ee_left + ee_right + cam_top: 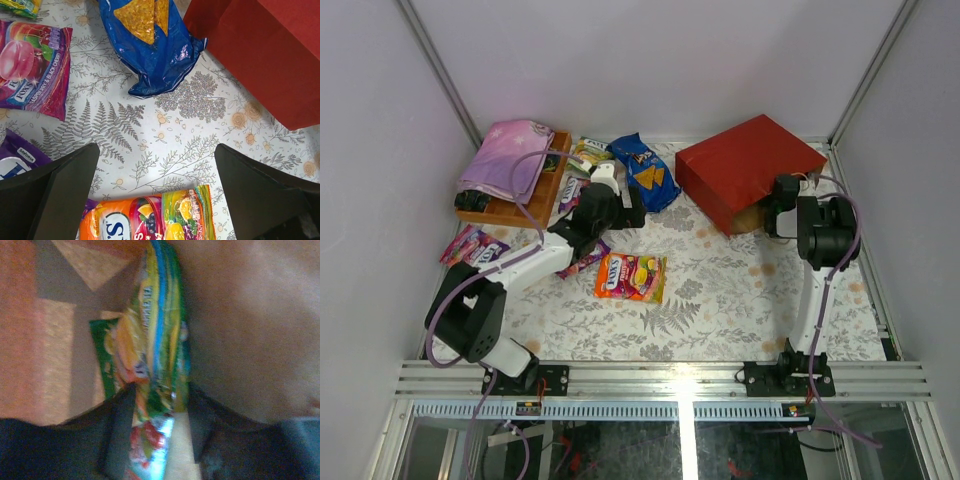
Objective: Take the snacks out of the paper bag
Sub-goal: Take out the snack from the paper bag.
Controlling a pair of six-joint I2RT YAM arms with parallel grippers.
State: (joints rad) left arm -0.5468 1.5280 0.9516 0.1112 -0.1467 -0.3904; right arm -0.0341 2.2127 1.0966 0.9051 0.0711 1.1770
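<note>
The red paper bag [750, 165] lies on its side at the back right, mouth toward my right arm. Inside its brown interior [240, 315], my right gripper [160, 390] has both fingertips against a green-yellow snack packet [150, 340] seen edge-on. From above, that gripper [772, 212] sits at the bag's mouth. My left gripper [156, 170] hangs open and holds nothing, just above the tablecloth by an orange packet [150, 220]. The dark-blue chip bag [150, 45] lies beyond it. More packets lie outside the bag: orange [631, 277], purple [472, 246], green-yellow [590, 152].
A wooden tray [510, 212] with a folded pink-purple cloth [505, 160] stands at the back left. A pink-purple packet [35, 67] lies left of my left gripper. Frame posts and white walls close in the table on three sides.
</note>
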